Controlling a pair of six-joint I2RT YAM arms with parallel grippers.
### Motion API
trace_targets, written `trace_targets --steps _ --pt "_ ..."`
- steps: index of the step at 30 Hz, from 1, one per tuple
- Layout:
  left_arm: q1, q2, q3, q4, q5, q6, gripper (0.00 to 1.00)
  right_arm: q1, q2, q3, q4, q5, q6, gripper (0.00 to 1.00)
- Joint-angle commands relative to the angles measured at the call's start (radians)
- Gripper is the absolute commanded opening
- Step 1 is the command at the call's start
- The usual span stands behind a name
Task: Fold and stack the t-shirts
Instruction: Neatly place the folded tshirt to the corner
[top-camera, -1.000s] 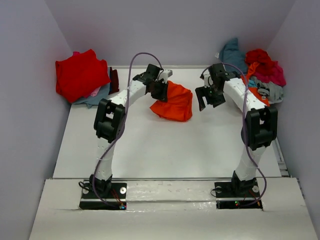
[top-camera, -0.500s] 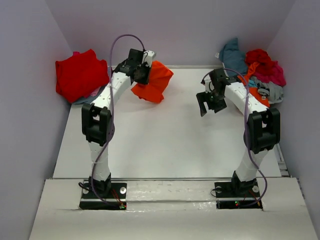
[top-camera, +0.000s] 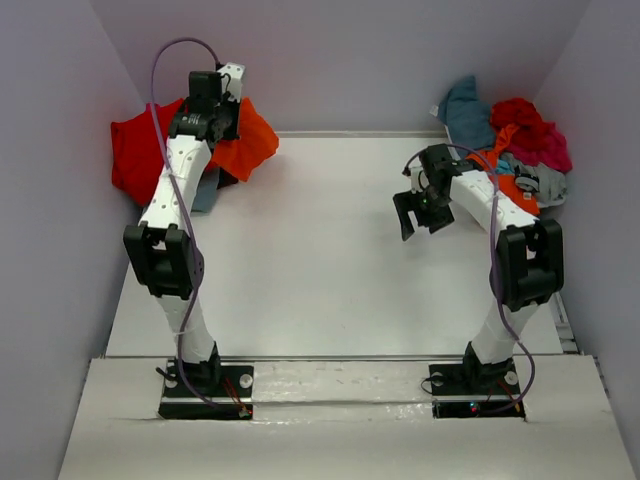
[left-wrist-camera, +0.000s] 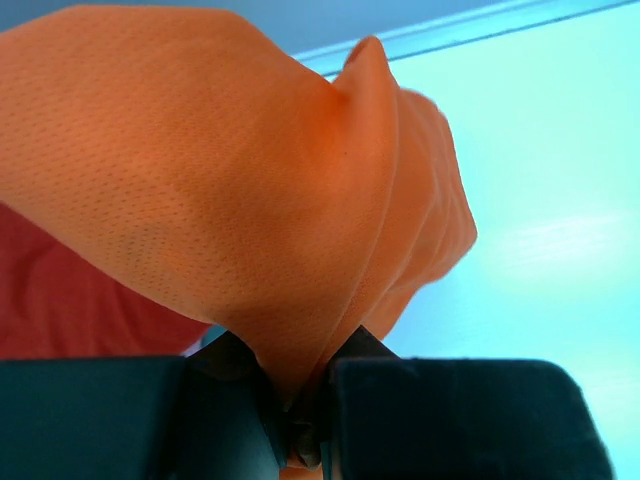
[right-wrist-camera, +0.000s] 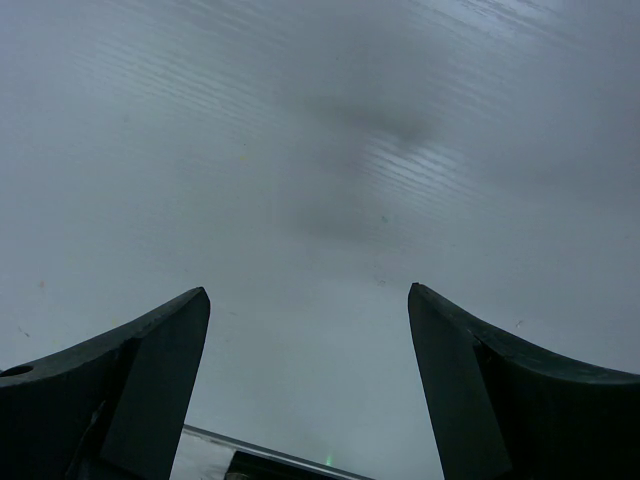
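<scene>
My left gripper (top-camera: 222, 120) is shut on the bright orange t-shirt (top-camera: 248, 140), which hangs folded from it at the table's far left, beside the red t-shirt (top-camera: 135, 155). In the left wrist view the orange t-shirt (left-wrist-camera: 230, 190) fills the frame, pinched between the fingers (left-wrist-camera: 420, 420), with the red t-shirt (left-wrist-camera: 60, 300) behind at the left. My right gripper (top-camera: 415, 210) hangs open over bare table right of centre; its fingers (right-wrist-camera: 150, 370) hold nothing. A heap of t-shirts (top-camera: 515, 145) in teal, red, magenta, orange and grey lies at the far right.
Under the red t-shirt lie a grey cloth (top-camera: 205, 188) and a dark one (top-camera: 228, 178). Purple-grey walls close in the white table (top-camera: 320, 290) at the back and on both sides. A cable loops above each arm.
The left arm has swung the orange t-shirt from the table's middle back to the far left, next to the red t-shirt. The right gripper has drifted slightly toward me and stays open.
</scene>
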Motion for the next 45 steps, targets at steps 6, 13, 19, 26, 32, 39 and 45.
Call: trace_targets --steps 6,13,19,26,32,39,45 --pt "0.130 -0.067 0.149 0.022 -0.016 0.048 0.05 0.004 -0.087 -0.033 0.040 -0.017 -0.003 0.87" --pt "0.220 -0.056 0.173 0.059 -0.087 0.058 0.05 0.004 -0.109 -0.050 0.042 -0.028 -0.004 0.87" --pt "0.292 0.005 0.242 0.071 -0.105 0.052 0.05 0.004 -0.113 -0.053 0.045 -0.037 -0.004 0.87" --pt "0.353 0.025 0.267 0.100 -0.131 0.018 0.05 0.004 -0.121 -0.064 0.052 -0.042 -0.004 0.88" --pt "0.362 0.065 0.267 0.109 -0.197 0.030 0.05 0.004 -0.109 -0.069 0.049 -0.051 -0.006 0.88" --pt "0.393 0.182 0.258 0.100 -0.246 0.036 0.05 0.004 -0.106 -0.070 0.043 -0.054 -0.007 0.88" --pt "0.413 0.246 0.290 0.093 -0.298 0.032 0.05 0.004 -0.101 -0.075 0.038 -0.050 -0.009 0.88"
